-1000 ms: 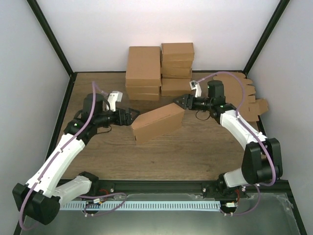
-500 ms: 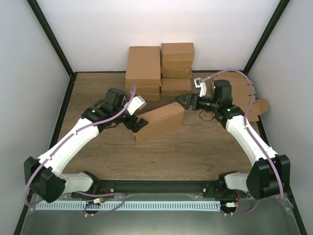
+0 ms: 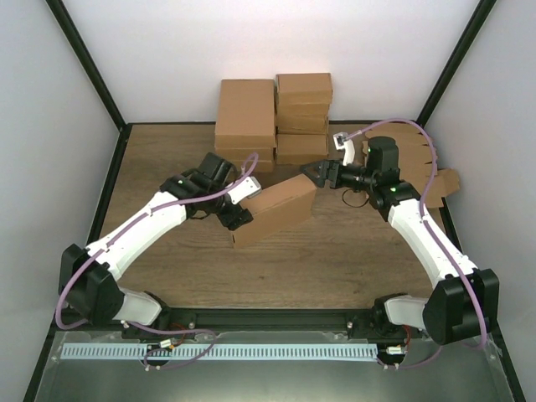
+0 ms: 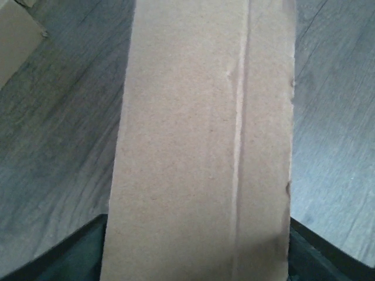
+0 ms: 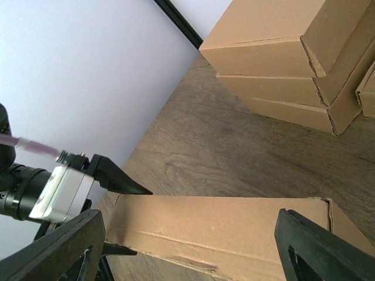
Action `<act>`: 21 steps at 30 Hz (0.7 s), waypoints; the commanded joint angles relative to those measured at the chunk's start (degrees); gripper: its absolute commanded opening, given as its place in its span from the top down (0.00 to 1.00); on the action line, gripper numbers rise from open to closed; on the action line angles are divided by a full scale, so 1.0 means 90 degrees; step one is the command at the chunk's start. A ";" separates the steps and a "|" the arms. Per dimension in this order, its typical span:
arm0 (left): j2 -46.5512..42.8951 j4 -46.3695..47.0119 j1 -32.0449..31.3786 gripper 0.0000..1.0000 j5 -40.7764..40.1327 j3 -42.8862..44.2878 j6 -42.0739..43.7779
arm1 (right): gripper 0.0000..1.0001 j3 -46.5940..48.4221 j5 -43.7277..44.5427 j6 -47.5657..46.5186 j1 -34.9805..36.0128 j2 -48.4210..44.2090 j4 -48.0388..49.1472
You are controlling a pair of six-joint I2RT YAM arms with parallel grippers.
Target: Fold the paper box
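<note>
Wooden table (image 3: 335, 260) between white walls (image 3: 209, 42), with a stack (image 3: 272, 117) of finished cartons at the back and flat blanks (image 3: 431, 172) by the right side. Near the middle, lying slantwise on the wood: box (image 3: 275, 209), formed into a long rectangular body, top panel down, no flap seen standing up. Astride its left end, left gripper (image 3: 240, 216), with fingers (image 4: 58, 266) flush against both sides of the cardboard; clamped or merely touching, impossible to tell. At the far upper corner, right gripper (image 3: 316, 172), jaws spread wide, grasping nothing. One long crease (image 4: 240, 146) lying flat along the top panel, seen from the left wrist. Judging by shape: main folds done. Probably left: tucking or pressing the end flaps, hidden in every view, then placing with the stack.
</note>
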 commanded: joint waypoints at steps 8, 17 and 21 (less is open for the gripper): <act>-0.0474 -0.0575 -0.0520 0.50 -0.0764 0.0626 -0.0066 | 0.17 0.0170 0.0084 0.0120 -0.0001 -0.0095 -0.0210; -0.1871 -0.0060 -0.1211 0.57 -0.2672 0.0566 0.0355 | 0.01 0.1211 0.1086 0.0512 0.0003 -0.0283 -0.1517; -0.2408 0.0475 -0.1278 0.62 -0.3284 0.0441 0.0525 | 0.00 0.1291 0.1317 0.0583 0.0000 -0.0615 -0.1405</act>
